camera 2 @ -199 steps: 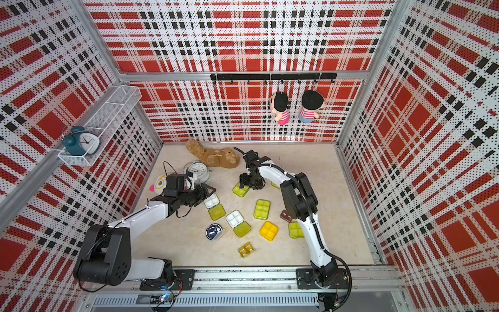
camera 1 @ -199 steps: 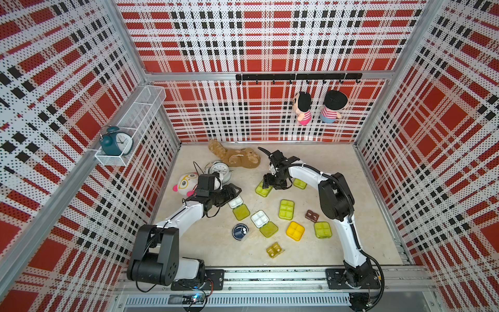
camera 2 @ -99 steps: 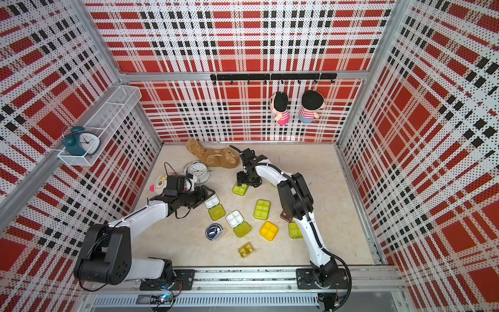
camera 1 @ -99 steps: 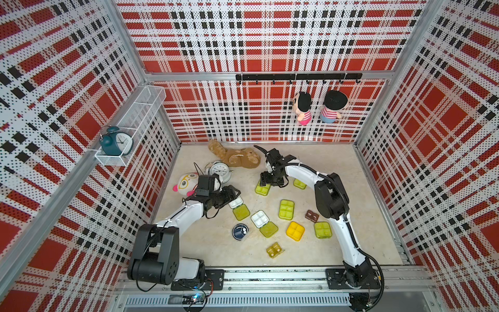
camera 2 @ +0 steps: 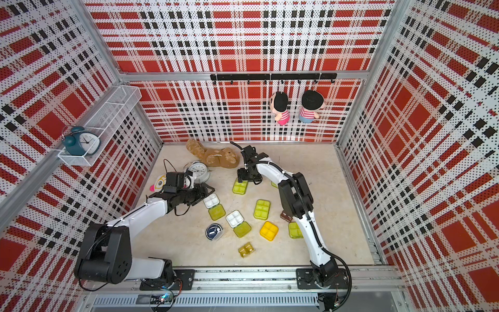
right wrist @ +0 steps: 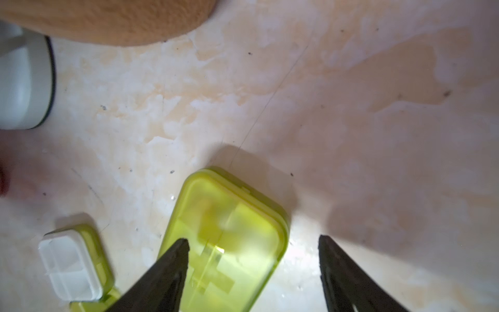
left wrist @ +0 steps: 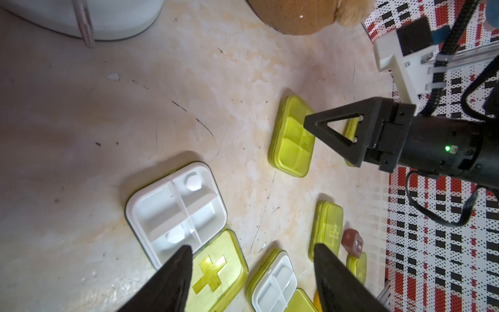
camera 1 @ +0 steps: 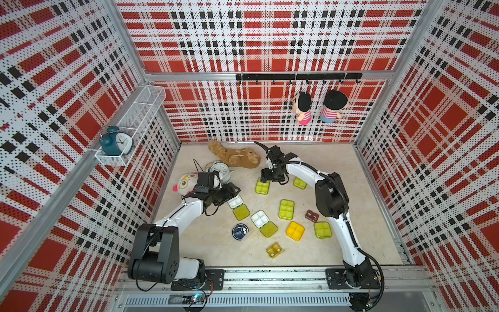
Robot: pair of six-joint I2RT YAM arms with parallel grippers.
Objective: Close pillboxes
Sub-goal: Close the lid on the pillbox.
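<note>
Several pillboxes lie on the beige floor. One open pillbox shows its white tray (camera 1: 235,201) (left wrist: 175,205) with its lime lid (left wrist: 216,270) flat beside it. My left gripper (camera 1: 233,190) (left wrist: 252,248) hovers open just over that tray's back edge, holding nothing. A second open pillbox (camera 1: 259,218) lies nearer the front. My right gripper (camera 1: 272,178) (right wrist: 252,240) stands open above a closed lime pillbox (camera 1: 262,186) (right wrist: 226,216), one finger over its lid. Closed lime (camera 1: 286,209), orange-yellow (camera 1: 295,231), brown (camera 1: 312,215), navy (camera 1: 240,231) and amber (camera 1: 275,250) pillboxes lie around.
A brown plush (camera 1: 237,158) lies at the back. A white alarm clock (camera 1: 220,168) and a plush face toy (camera 1: 186,183) sit behind my left wrist. Two dolls (camera 1: 303,108) hang on the back wall. Plaid walls close three sides.
My right arm has shifted its gripper slightly back over the closed lime pillbox. Both grippers' jaws stand a touch wider. The left arm has hardly moved.
</note>
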